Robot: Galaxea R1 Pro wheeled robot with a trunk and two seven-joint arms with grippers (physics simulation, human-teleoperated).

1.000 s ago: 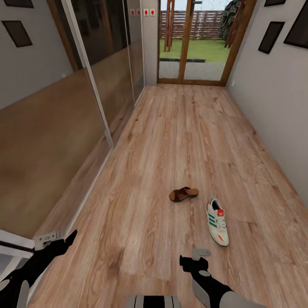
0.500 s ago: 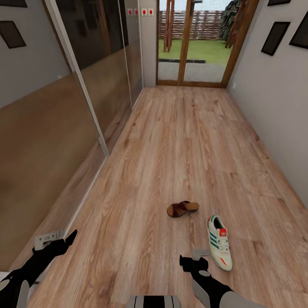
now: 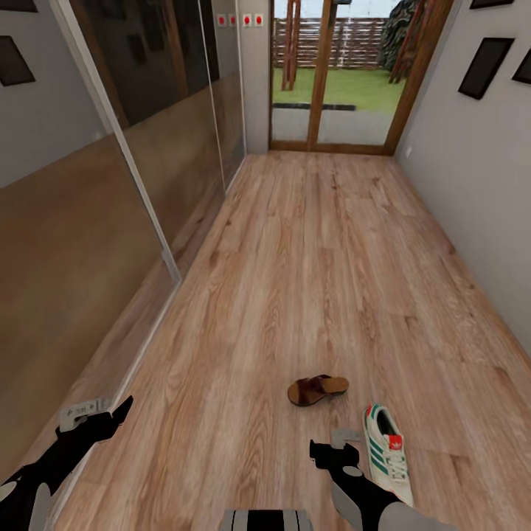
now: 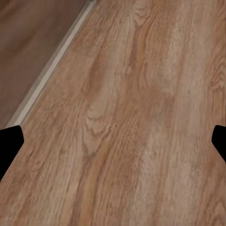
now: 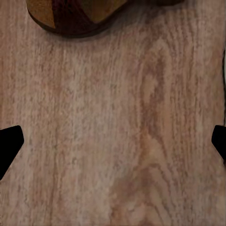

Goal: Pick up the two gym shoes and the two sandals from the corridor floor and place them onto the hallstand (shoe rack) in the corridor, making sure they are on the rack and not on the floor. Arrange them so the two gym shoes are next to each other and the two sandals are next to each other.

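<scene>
Evenly lit, flat simulator render; brightest through glass doors (image 3: 328,74) at far end. Soft faint shadow under sandal (image 3: 317,389) and sneaker (image 3: 387,453). Dull floor reflection in mirrored panels (image 3: 147,147), no harsh glare. Wide-angle lean at walls. Wrist views soft, wood floor (image 4: 132,117) grain blurred.

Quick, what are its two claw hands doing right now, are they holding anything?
Left gripper: open, holding nothing, above the corridor floor.
Right gripper: open, holding nothing, near the sandal.
</scene>
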